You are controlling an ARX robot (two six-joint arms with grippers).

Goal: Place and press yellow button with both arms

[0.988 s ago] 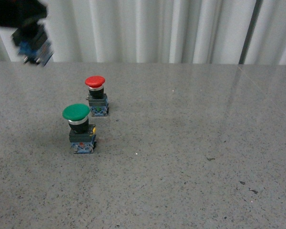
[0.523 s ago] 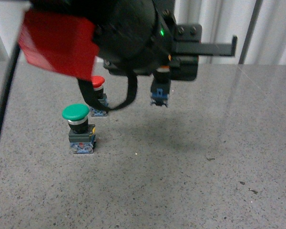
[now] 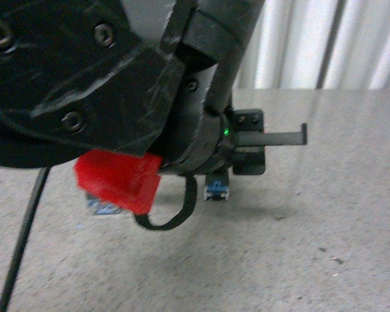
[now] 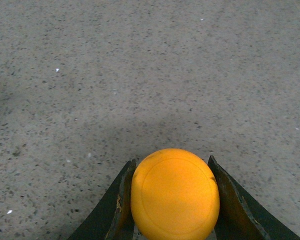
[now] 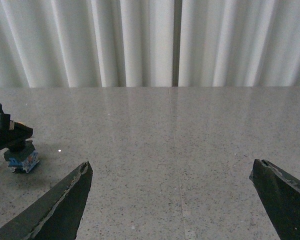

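Left wrist view shows the left fingers [image 4: 119, 202] clamped on the yellow button [image 4: 175, 195], held above the tabletop [image 4: 140, 60]; the right fingers [image 5: 65, 207] stand wide apart, empty; placing is in hand, so next it needs lowering upright.

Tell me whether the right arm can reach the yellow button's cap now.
Probably not: the yellow button is clamped in the left gripper, with the left arm over its cap. The open right gripper faces bare table; only the button's base shows from there.
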